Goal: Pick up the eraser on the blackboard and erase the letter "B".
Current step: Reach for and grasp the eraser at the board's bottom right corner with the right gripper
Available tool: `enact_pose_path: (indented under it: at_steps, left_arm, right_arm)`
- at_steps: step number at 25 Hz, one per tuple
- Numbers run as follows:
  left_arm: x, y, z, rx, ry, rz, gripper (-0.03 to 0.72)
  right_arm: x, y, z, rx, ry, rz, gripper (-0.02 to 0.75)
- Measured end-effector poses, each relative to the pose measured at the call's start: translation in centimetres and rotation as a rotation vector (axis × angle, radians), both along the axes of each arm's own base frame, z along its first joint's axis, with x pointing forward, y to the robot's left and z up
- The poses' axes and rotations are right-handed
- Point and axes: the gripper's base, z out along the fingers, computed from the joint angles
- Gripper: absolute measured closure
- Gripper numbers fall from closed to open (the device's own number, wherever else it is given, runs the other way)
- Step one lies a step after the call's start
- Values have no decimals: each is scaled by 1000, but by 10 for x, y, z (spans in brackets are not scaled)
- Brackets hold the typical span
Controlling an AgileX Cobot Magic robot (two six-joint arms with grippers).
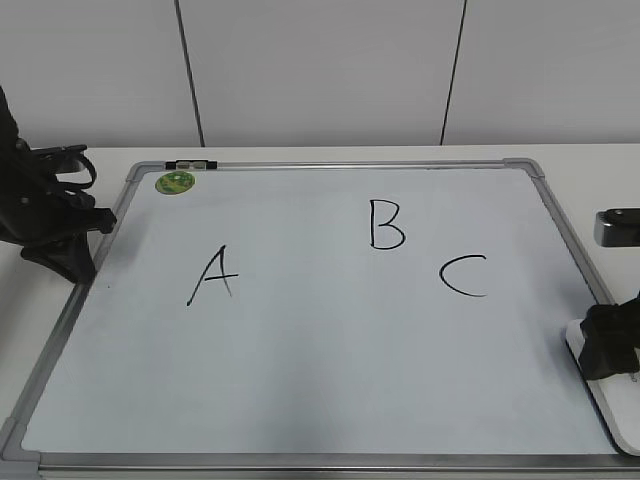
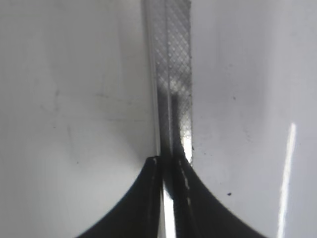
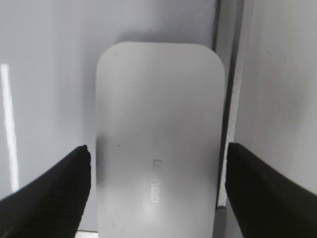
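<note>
Lying on the board's [image 1: 300, 380] right edge, the eraser [image 3: 157, 148] is straddled by the wide right gripper [image 3: 157, 183]; the left gripper [image 2: 168, 198] is pressed closed.

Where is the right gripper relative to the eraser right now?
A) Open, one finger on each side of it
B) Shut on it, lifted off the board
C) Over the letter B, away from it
A: the right wrist view shows the right gripper open, with the eraser between its fingers, lying on the board.

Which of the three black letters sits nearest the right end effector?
The black hand-drawn "C", rightmost on the whiteboard; "B" and "A" lie further left.
</note>
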Motion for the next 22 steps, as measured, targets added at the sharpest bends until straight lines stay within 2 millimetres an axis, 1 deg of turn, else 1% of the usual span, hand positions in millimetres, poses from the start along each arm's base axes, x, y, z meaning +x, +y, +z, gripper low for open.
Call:
enact_pose_path:
  at_steps: [7,12,15,17,20,22]
  left_arm:
    - [0,0,0,0,0,0,674]
    - [0,0,0,0,0,0,674]
    - [0,0,0,0,0,0,674]
    - [0,0,0,0,0,0,674]
    - [0,0,0,0,0,0,674]
    - [0,0,0,0,0,0,674]
  right_arm:
    - [1,0,0,1,-6,-2,91]
    - [2,0,-10,4,48,-5,98]
    - [3,1,-13,5,57,-6,104]
    - [3,1,-13,6,59,-7,118]
    - [3,1,-14,6,61,-7,167]
    - [3,1,-14,6,61,-9,178]
